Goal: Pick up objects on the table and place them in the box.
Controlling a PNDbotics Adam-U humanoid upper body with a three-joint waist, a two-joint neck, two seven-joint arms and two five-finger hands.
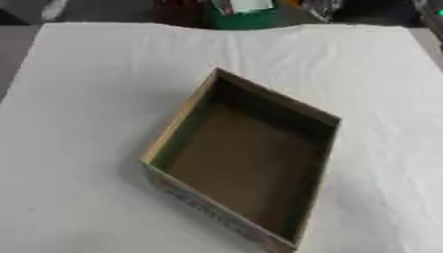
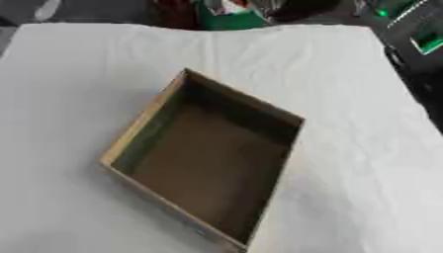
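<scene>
**Empty box waits, no hands in sight**

A cardboard box sits askew mid-table on the white cloth, nearer the front edge, and looks empty. Print runs along its front wall, unreadable. No loose objects show on the cloth, and neither hand appears, so their state cannot be told. Risk: a reach could nudge the box.

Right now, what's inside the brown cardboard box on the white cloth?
Nothing shows inside the open brown cardboard box: only its bare brown floor and inner walls. The near wall hides a thin strip of floor just behind it. The box sits on the white cloth-covered table.
</scene>
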